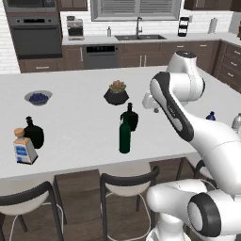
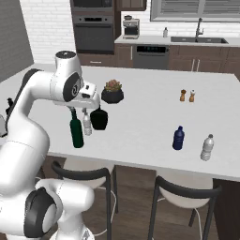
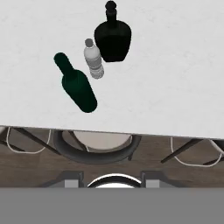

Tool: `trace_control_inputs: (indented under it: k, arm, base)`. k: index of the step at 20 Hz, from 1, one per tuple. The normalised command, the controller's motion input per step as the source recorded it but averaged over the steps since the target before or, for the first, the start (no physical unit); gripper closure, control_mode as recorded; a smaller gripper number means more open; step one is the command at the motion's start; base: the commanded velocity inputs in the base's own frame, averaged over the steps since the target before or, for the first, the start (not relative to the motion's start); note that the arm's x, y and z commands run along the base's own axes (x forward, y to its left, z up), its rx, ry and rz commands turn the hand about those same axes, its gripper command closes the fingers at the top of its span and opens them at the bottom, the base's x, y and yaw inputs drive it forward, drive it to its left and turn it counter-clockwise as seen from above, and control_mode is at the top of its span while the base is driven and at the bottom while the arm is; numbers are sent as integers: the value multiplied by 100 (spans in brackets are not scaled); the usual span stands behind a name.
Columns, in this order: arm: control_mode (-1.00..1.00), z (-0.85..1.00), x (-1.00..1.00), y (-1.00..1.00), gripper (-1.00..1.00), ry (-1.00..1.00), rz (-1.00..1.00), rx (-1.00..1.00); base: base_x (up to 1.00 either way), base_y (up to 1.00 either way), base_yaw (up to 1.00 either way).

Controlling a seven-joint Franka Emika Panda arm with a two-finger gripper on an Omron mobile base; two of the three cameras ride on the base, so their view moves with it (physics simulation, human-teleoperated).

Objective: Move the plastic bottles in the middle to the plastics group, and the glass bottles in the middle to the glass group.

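Observation:
Three bottles stand together in the middle of the white island: a tall dark green glass bottle (image 2: 76,133) (image 1: 124,136) (image 3: 79,88), a small clear plastic bottle (image 2: 87,124) (image 3: 93,59) and a squat black flask (image 2: 99,118) (image 1: 130,117) (image 3: 113,37). My gripper (image 2: 78,111) (image 1: 155,109) (image 3: 112,181) hovers above them, pointing down, open, with nothing between its fingers. The glass group, a black flask (image 1: 33,133) and a cork-stoppered square bottle (image 1: 24,148), stands at the left. At the right is the plastics group: a dark blue bottle (image 2: 178,138) (image 1: 211,116) beside a clear bottle (image 2: 206,147).
A potted succulent (image 1: 116,92) (image 2: 112,92) sits just behind the middle bottles. A bowl of blue fruit (image 1: 38,97) lies at the far left, and two small shakers (image 2: 187,95) stand at the back right. Stools (image 2: 84,176) line the island's near edge.

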Motion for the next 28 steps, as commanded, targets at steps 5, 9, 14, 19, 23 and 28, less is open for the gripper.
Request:
trace_control_inputs:
  k: [5,9,14,19,23,28]
  arm:
    - [-100,-1,-20,8,-100,-5,3,1]
    - [-100,-17,-8,59,-100,-6,1,2]
    - [-100,-19,21,72,-100,-1,0,3]
    - [-100,-6,61,35,-100,4,7,0]
    - [-100,-3,62,1,-100,10,2,0]
    - [-100,-14,53,0,-100,18,0,-1]
  base:
    - [0,0,0]
    - [0,0,0]
    - [0,0,0]
    - [0,0,0]
    - [0,0,0]
    - [0,0,0]
